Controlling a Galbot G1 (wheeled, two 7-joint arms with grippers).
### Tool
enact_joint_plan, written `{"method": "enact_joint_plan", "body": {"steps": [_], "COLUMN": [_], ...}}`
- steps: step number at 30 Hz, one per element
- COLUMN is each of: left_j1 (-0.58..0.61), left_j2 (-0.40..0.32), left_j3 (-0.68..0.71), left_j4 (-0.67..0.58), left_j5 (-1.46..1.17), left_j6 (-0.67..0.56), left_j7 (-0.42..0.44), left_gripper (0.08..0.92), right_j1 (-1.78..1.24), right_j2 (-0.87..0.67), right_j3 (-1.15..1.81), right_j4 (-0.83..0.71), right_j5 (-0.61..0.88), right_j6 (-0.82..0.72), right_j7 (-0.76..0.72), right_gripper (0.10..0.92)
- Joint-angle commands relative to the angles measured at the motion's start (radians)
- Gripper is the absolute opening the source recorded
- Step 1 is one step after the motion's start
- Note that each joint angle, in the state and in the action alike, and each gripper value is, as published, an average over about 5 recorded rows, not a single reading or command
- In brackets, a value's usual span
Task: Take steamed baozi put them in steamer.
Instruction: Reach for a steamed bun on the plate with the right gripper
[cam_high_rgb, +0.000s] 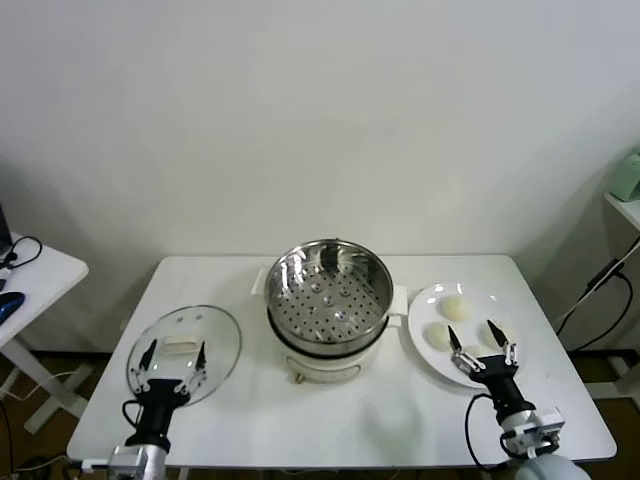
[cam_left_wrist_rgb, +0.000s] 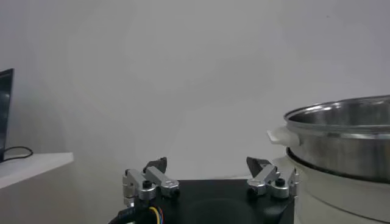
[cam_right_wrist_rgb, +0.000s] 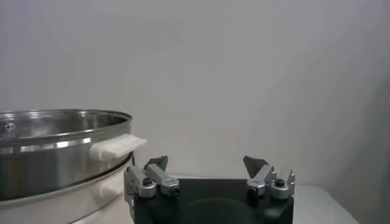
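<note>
Your steamer (cam_high_rgb: 328, 296) sat mid-counter (cam_high_rgb: 400, 420), basket bare inside, on its white base (cam_high_rgb: 325, 368). Glass lid (cam_high_rgb: 185, 352) lay flat to its left, plate (cam_high_rgb: 425, 300) to its right.

Baozi (cam_high_rgb: 455, 307) were on the plate: you could count two plainly, one at the far side, one (cam_high_rgb: 438, 336) nearer the steamer. More showed partly behind the right end effector (cam_high_rgb: 483, 346), number uncertain.

That right end effector hung over the plate's near half, released, fingers spread, gripping nothing. In its wrist view the steamer rim (cam_right_wrist_rgb: 61, 119) stood beside it.

Your left end effector (cam_high_rgb: 173, 358) hung over the lid's near edge, also released and holding nothing.
</note>
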Motion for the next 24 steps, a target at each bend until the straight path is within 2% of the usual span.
{"method": "enact_joint_plan", "body": {"steps": [1,3,7,9,16,19,24], "left_j1": [-0.003,-0.007,-0.028,-0.033,-0.03,-0.032,-0.039], "left_j2": [0.011,0.015,0.015,0.014,0.029,0.036,0.041], "left_j3": [0.003,0.008,0.034,0.043,0.047,0.046,0.04], "left_j4": [0.007,0.01,0.015,0.013,0.014,0.019,0.02], "left_j5": [0.013,0.022,0.059,0.067,0.065,0.059,0.049], "left_j6": [0.002,0.0,-0.004,0.003,0.014,0.018,0.024], "left_j7": [-0.003,-0.02,-0.129,-0.157,-0.149,-0.147,-0.146], "left_gripper": [0.823,0.823,0.823,0.823,0.823,0.823,0.823], "right_j1": [0.069,0.109,0.235,0.303,0.581,0.773,1.139], "right_j2": [-0.062,-0.107,-0.253,-0.334,-0.559,-0.611,-0.654], "right_j3": [0.031,0.046,0.047,0.018,-0.182,-0.362,-0.729], "right_j4": [-0.013,-0.035,-0.14,-0.208,-0.451,-0.584,-0.757], "right_j5": [-0.039,-0.055,-0.122,-0.163,-0.294,-0.337,-0.441], "right_j6": [-0.074,-0.113,-0.185,-0.195,-0.165,-0.085,-0.019], "right_j7": [-0.063,-0.111,-0.251,-0.324,-0.597,-0.671,-0.909], "right_gripper": [0.823,0.823,0.823,0.823,0.823,0.823,0.823]}}
